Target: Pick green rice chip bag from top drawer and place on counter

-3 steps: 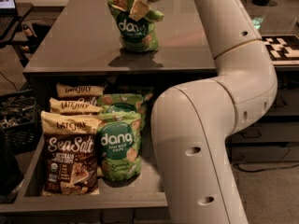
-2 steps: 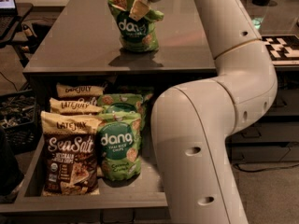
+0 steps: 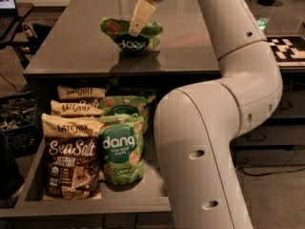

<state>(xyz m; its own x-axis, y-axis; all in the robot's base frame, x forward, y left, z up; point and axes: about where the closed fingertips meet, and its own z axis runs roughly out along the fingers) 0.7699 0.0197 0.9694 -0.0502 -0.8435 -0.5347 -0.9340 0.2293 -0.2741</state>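
Observation:
A green rice chip bag (image 3: 132, 38) lies slumped on the grey counter (image 3: 71, 46), near its middle, with its "dang" circle facing me. My gripper (image 3: 135, 27) reaches down from the top of the camera view and is open at the bag's top edge; one cream finger (image 3: 138, 14) shows in front of the bag. Below, the top drawer (image 3: 95, 205) stands pulled out. Three more green bags are in it, one at the front (image 3: 121, 149) and two behind it (image 3: 125, 105).
Brown-and-cream Late July bags (image 3: 71, 159) fill the drawer's left side, several in a row. My white arm (image 3: 205, 142) covers the drawer's right part. A black crate (image 3: 14, 123) sits on the floor at left, and a checkered marker (image 3: 288, 46) lies on the right surface.
The gripper has opened and the bag, which stood tall on the counter, now sits lower and slumped. The drawer's contents have not moved.

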